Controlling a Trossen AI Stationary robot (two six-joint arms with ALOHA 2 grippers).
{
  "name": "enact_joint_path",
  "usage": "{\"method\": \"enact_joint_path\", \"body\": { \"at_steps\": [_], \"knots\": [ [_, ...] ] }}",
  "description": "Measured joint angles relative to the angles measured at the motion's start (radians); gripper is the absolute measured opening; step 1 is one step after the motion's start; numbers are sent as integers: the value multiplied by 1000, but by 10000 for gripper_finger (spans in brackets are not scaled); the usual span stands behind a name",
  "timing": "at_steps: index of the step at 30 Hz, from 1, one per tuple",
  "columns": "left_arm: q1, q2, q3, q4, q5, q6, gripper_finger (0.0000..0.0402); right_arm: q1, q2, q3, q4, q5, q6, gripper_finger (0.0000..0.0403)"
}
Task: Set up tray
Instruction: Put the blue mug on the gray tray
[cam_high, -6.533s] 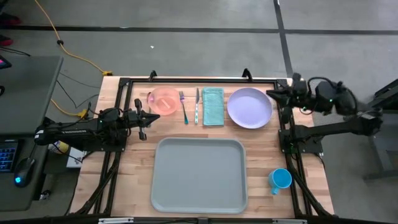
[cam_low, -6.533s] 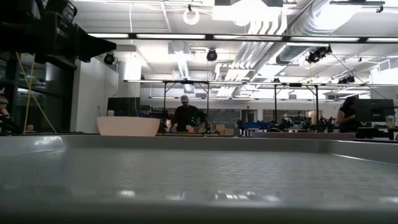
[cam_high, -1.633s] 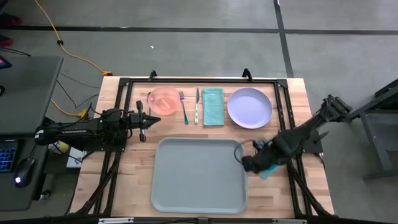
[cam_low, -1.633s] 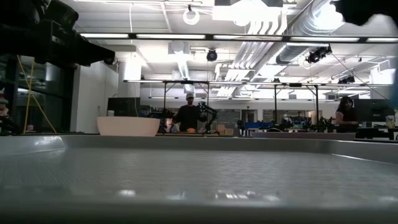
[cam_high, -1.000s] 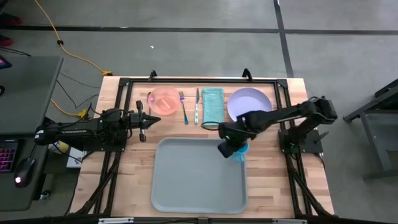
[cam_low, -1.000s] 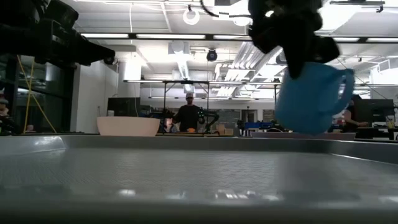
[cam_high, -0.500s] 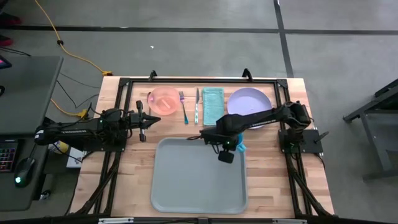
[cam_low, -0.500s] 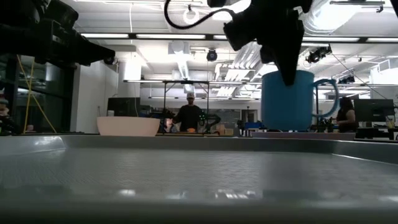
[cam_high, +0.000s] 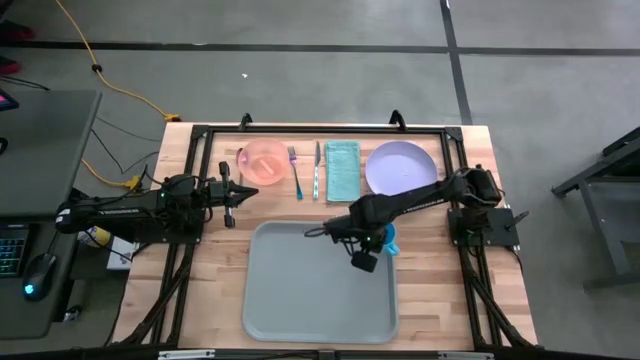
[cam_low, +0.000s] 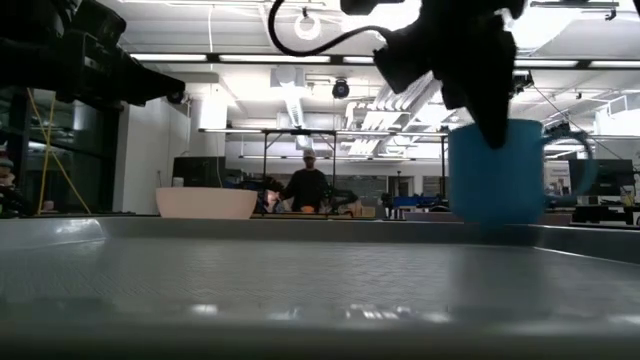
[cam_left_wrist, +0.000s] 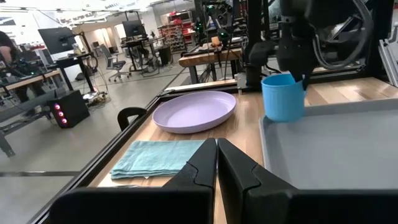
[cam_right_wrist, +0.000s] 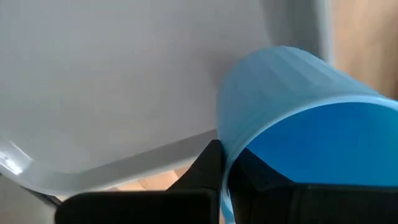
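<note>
We see the large pale grey-green rectangular plastic tray (cam_high: 300, 290) lying on the near half of the wooden table (cam_high: 215, 290), its long sides running from 9 to 3 o'clock in the overhead view. At the tray's 1 o'clock corner the right gripper (cam_high: 376, 238) pinches the rim of a bright blue plastic mug (cam_high: 387, 240), one finger inside the wall and one outside, as the right wrist view shows (cam_right_wrist: 292, 162). In the overhead view the arm hides most of the mug, and we cannot tell whether its base rests on the tray or hangs just above it; the table-level view shows the base hanging just above the tray floor, in front of the far rim. There the mug (cam_low: 495, 170) is held upright, its handle towards 3 o'clock.

The left gripper (cam_high: 240, 192) waits at the tray's 10 o'clock, off the tray, its jaws pressed together in the left wrist view (cam_left_wrist: 216, 163).

Along the far edge, from 9 towards 3 o'clock, lie a round pink plastic bowl (cam_high: 263, 161), a blue-handled fork (cam_high: 295, 172), a knife (cam_high: 317, 170), a folded teal cloth napkin (cam_high: 343, 170) and a round lilac plastic plate (cam_high: 397, 167), whose near edge the right arm partly covers.

We make out no readable writing or labels. A person (cam_low: 307, 185) stands far back in the room, too small to describe.
</note>
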Motion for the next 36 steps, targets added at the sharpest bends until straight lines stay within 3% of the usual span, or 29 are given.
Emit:
{"method": "enact_joint_path", "body": {
  "at_steps": [16,36],
  "knots": [
    [0,0,0,-5,1,0,46,-10,0,-23,119,43,87,0],
    [0,0,0,-7,3,0,46,-9,-3,-106,128,-7,114,0]
  ]
}}
